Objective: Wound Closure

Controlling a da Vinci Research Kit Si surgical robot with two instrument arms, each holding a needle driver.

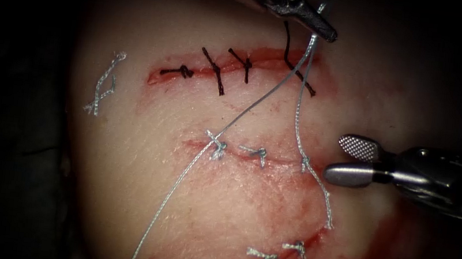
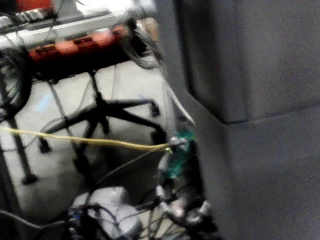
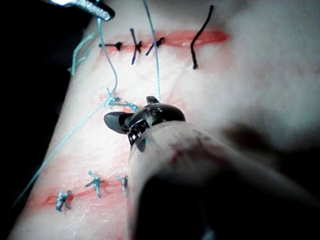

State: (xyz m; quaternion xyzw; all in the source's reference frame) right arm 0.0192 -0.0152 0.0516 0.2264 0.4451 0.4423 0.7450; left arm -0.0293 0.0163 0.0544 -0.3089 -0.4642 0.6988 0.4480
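The tissue (image 1: 141,154) carries three cuts. At the far end of the field, my left tool (image 1: 324,32) is shut on the pale thread (image 1: 270,93) above the right end of the top cut (image 1: 262,55). From the jaws one strand runs down-left to a knot (image 1: 216,144) on the middle cut (image 1: 274,159) and on off the near edge. The other strand drops to a stitch (image 1: 304,164) at that cut's right end. My right tool (image 1: 346,160) (image 3: 131,116) stands open just right of this stitch and holds nothing.
Black stitches (image 1: 214,71) close the top cut, and pale stitches (image 1: 255,153) close the middle one. More pale knots (image 1: 277,255) sit on the near cut. A loose cut piece of pale thread (image 1: 105,83) lies on the tissue's left. Red fluid (image 1: 268,209) stains the surface.
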